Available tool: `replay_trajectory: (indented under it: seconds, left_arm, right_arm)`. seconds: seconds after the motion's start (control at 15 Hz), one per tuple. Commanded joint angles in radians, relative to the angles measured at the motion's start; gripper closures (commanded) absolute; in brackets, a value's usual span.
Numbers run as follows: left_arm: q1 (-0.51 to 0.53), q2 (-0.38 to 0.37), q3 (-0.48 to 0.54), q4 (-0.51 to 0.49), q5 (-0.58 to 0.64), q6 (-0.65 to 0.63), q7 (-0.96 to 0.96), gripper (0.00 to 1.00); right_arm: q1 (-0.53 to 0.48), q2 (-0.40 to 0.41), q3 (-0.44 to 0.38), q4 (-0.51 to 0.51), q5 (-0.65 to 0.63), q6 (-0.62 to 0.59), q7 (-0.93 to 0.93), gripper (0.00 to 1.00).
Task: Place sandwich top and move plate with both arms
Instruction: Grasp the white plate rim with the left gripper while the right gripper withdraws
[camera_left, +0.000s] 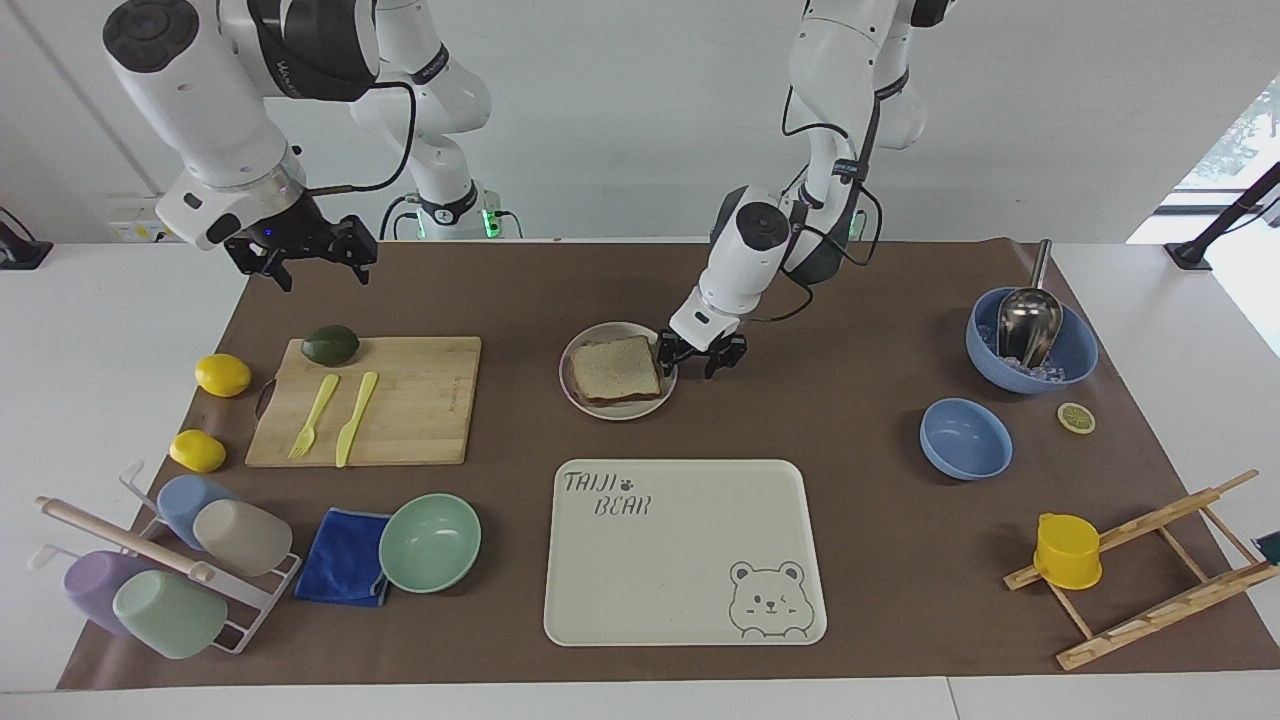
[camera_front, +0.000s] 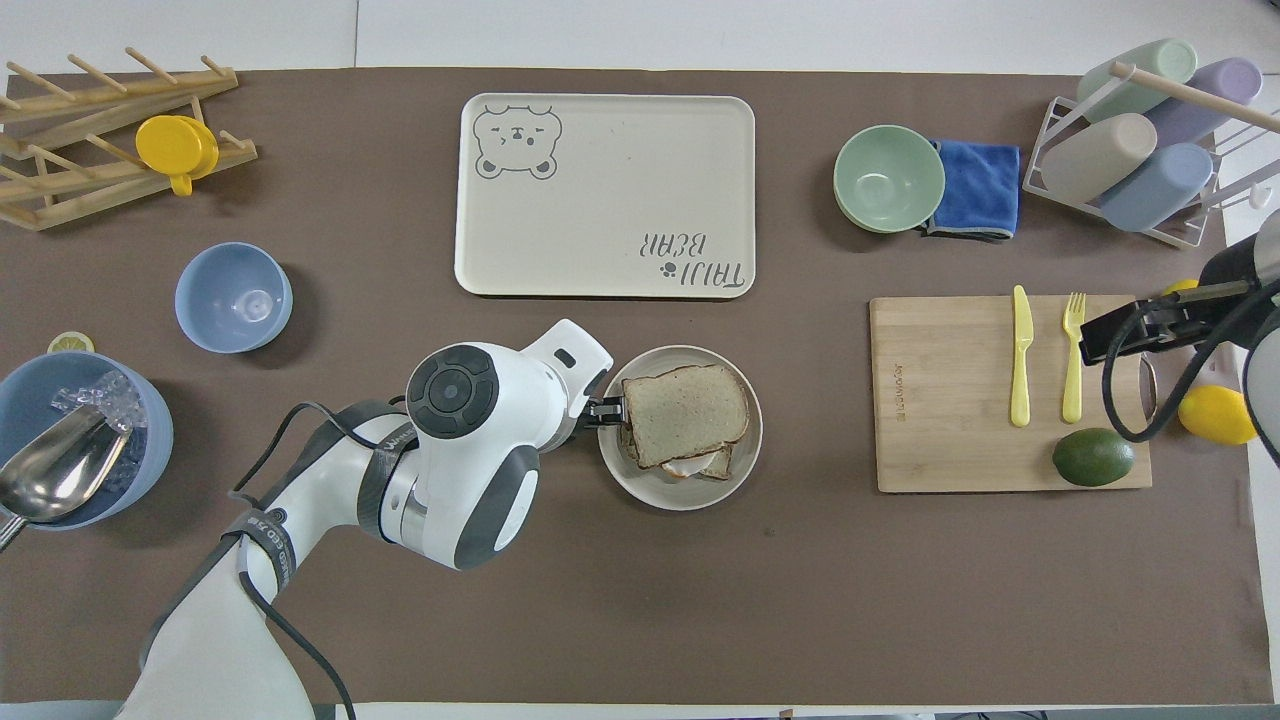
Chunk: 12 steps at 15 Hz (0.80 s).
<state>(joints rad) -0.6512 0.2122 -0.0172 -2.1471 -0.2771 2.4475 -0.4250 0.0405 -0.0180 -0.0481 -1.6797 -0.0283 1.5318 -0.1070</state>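
cream plate (camera_left: 572, 385) bears sandwich top (camera_left: 615, 369); open left hand (camera_left: 699, 353) astride its rim.

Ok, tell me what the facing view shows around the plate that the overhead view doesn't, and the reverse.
Facing only: the left gripper's spread fingers at the plate's rim, and the right gripper's height near the cutting board.

Overhead only: white egg and a lower slice peeking out under the sandwich top.

Both: the sandwich top lies on the plate.

Matt plate (camera_left: 573, 391), speckled rough sandwich top (camera_left: 615, 368)
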Motion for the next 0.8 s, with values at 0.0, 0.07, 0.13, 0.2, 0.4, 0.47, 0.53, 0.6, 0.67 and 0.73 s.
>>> replay_trajectory:
  seconds: [0.0,0.07,0.13,0.2,0.4,0.47,0.53,0.6,0.67,0.73]
  left_arm:
    - [-0.024,-0.002,0.013,-0.013,-0.025,0.025,-0.006,0.4]
    - [-0.034,-0.001,0.014,-0.013,-0.036,0.025,-0.008,0.45]
    - [-0.038,0.001,0.014,-0.013,-0.048,0.028,-0.006,0.51]
    - [-0.039,0.003,0.014,-0.013,-0.05,0.03,-0.006,0.53]
    - [-0.041,0.007,0.014,-0.013,-0.05,0.031,-0.006,0.64]
    - [-0.041,0.01,0.014,-0.013,-0.05,0.033,-0.008,0.66]
    - [-0.042,0.018,0.014,-0.013,-0.05,0.036,-0.008,0.74]
    - [-0.047,0.016,0.014,-0.013,-0.051,0.036,-0.008,0.81]
    - [-0.047,0.016,0.014,-0.013,-0.051,0.036,-0.009,0.91]
    - [-0.047,0.016,0.014,-0.013,-0.053,0.035,-0.011,1.0]
  right_arm:
    - [-0.014,-0.01,-0.001,0.0,0.025,0.004,0.056,0.0]
    - [-0.01,-0.011,-0.001,0.002,0.025,0.001,0.1,0.0]
    - [-0.008,-0.016,-0.001,0.003,0.024,-0.002,0.115,0.0]
    - [-0.008,-0.016,-0.001,0.003,0.024,-0.001,0.113,0.0]
    - [-0.016,-0.016,-0.001,0.0,0.024,0.001,0.115,0.0]
    - [-0.019,-0.019,-0.001,-0.003,0.024,-0.001,0.118,0.0]
    - [-0.021,-0.02,-0.001,-0.006,0.024,-0.002,0.118,0.0]
    - [-0.021,-0.02,-0.001,-0.006,0.024,-0.002,0.119,0.0]
    - [-0.019,-0.02,-0.001,-0.006,0.024,-0.002,0.119,0.0]
    - [-0.019,-0.02,-0.001,-0.006,0.024,-0.002,0.119,0.0]
